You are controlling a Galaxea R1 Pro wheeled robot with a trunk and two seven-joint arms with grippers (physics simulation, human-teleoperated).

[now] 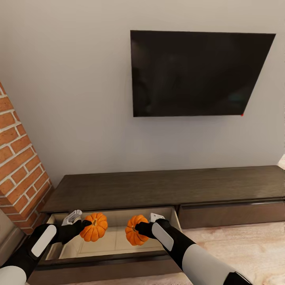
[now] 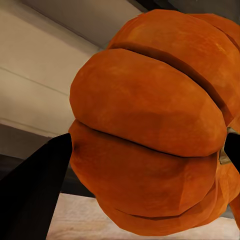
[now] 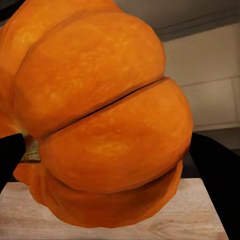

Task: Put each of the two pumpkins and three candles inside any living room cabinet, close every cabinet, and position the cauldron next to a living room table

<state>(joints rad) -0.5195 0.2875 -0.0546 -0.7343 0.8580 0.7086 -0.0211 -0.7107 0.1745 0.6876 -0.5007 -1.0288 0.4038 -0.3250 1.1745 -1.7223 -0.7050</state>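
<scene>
Holding: each hand clamps one pumpkin above the cabinet's [image 1: 166, 190] pulled-out drawer [image 1: 114, 241].
Left hand [image 1: 81, 226]: fingers closed on left pumpkin [image 1: 94, 227].
Right hand [image 1: 139, 228]: fingers closed on right pumpkin [image 1: 134, 230].

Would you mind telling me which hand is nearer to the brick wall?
Left. The left hand holds its pumpkin over the open drawer at the end beside the brick wall; the right hand, with the other pumpkin, is farther along.

Cabinet [image 1: 166, 190] right end cut off.
</scene>
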